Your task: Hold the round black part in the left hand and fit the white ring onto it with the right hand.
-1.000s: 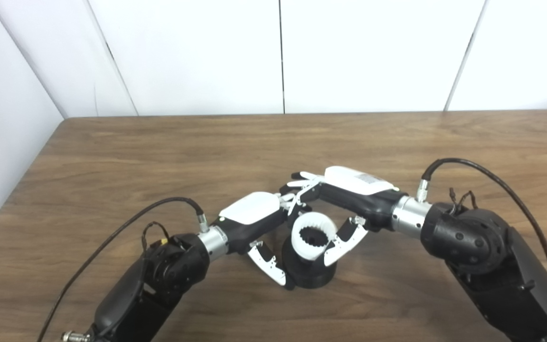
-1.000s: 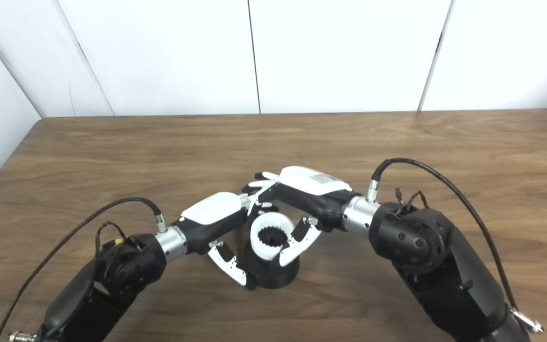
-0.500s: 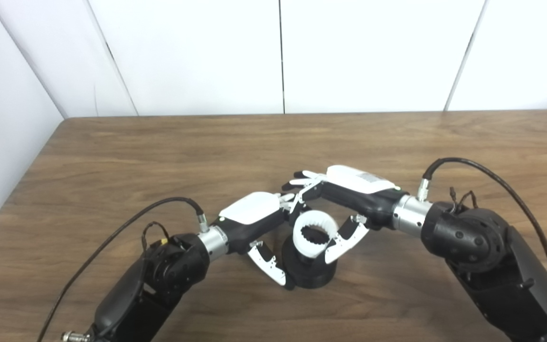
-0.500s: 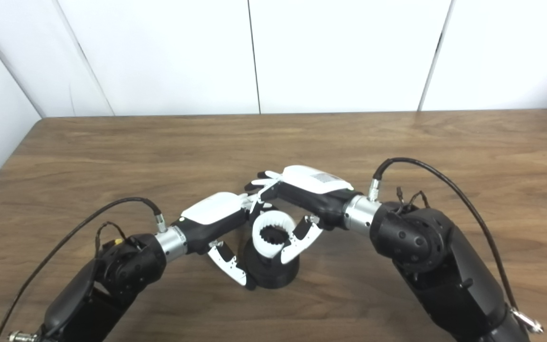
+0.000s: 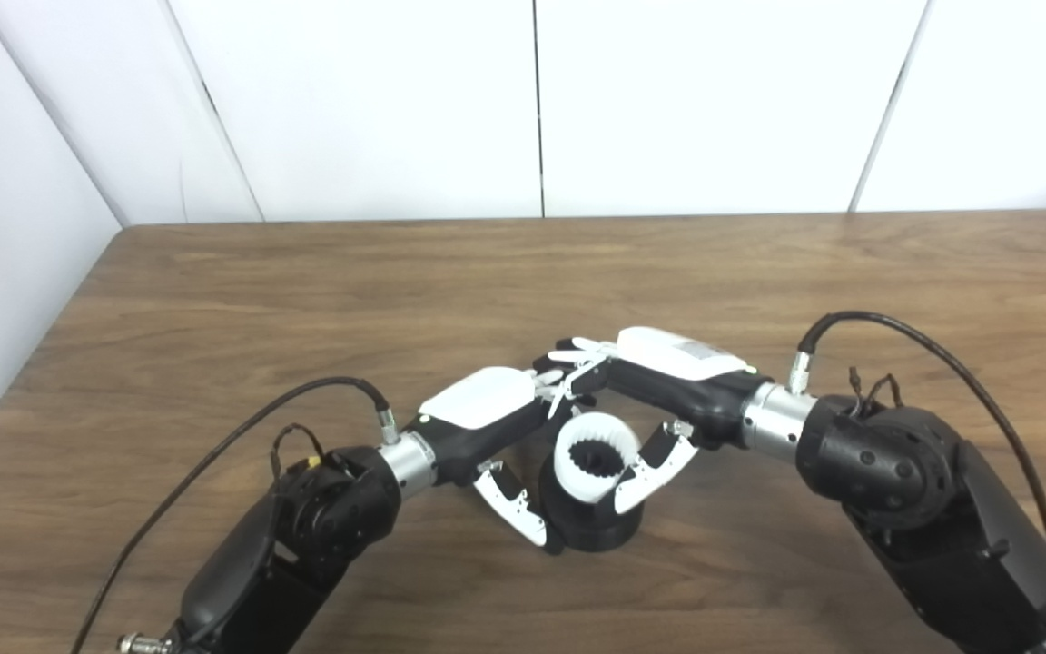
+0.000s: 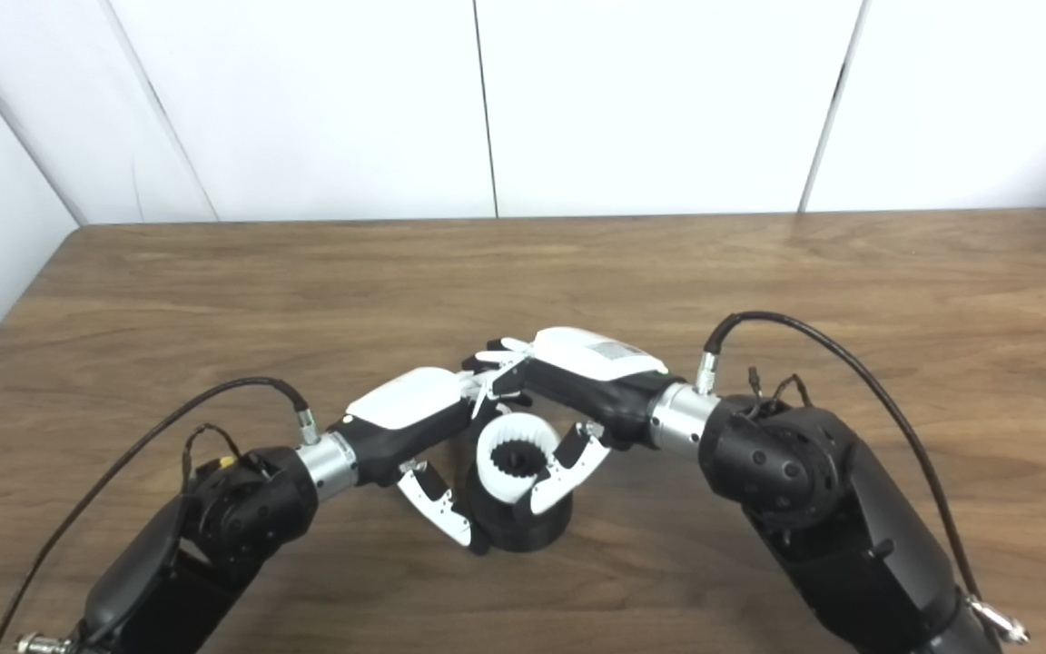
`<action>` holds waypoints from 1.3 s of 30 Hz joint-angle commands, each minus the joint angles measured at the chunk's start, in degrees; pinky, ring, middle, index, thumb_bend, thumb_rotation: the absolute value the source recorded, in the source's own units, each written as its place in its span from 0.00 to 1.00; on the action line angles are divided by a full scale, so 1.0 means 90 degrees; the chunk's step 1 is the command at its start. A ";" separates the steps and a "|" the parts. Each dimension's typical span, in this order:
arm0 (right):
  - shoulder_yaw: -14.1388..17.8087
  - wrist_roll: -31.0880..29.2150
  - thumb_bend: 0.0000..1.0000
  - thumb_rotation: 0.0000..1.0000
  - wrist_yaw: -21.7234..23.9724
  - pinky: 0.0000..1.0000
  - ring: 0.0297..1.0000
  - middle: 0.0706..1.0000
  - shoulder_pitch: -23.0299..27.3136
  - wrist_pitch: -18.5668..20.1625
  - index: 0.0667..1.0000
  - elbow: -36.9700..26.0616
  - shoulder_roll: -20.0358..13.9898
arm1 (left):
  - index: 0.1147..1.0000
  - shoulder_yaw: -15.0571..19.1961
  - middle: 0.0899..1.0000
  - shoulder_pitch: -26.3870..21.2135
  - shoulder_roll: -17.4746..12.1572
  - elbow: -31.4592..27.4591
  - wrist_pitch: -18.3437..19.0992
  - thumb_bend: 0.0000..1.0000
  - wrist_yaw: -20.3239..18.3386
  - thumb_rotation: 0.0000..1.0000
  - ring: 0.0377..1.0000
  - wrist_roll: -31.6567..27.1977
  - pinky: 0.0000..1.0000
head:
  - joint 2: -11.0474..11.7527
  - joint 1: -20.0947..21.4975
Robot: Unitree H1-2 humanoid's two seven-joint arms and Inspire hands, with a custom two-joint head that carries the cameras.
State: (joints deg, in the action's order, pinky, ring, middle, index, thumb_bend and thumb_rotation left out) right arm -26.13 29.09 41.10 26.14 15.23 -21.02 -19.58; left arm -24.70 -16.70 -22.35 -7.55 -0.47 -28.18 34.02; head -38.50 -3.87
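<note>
Round black part [image 5: 591, 527] stands on the table [image 5: 214, 300], between the left hand [image 5: 496, 427] thumb and the right hand [image 5: 659, 400] thumb. White ring [image 5: 588, 458] sits atop it, probably not fully seated. Fingers [image 5: 568, 363] of both hands meet behind the ring.

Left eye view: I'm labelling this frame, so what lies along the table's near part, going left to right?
Left arm → left hand → white ring, on top of the round black part → right hand → right arm.
</note>
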 commanded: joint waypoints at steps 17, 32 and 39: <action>0.0067 -0.0001 0.52 0.17 -0.0111 1.00 1.00 0.94 0.0084 -0.0074 0.46 -0.0093 0.0051 | 0.56 0.0051 0.93 -0.0139 -0.0010 -0.0173 0.0067 0.88 -0.0093 0.29 1.00 0.0050 1.00 | -0.0057 -0.0052; 0.0147 -0.0185 0.86 0.38 -0.0044 1.00 1.00 1.00 0.0055 0.0105 0.67 -0.0083 0.0065 | 0.59 0.0058 0.92 -0.0167 -0.0022 -0.0190 0.0094 0.89 -0.0150 0.31 1.00 0.0026 1.00 | -0.0046 -0.0051; 0.0139 -0.0177 0.88 0.38 -0.0075 1.00 1.00 1.00 0.0042 0.0113 0.69 -0.0072 0.0058 | 0.60 0.0061 0.92 -0.0165 -0.0009 -0.0180 0.0115 0.90 -0.0142 0.30 1.00 0.0032 1.00 | -0.0046 -0.0057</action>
State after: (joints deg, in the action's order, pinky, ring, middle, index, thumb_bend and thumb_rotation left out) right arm -25.70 27.90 41.40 24.88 16.39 -20.92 -19.31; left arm -24.43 -16.74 -22.02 -8.21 0.95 -29.35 33.90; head -38.85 -4.31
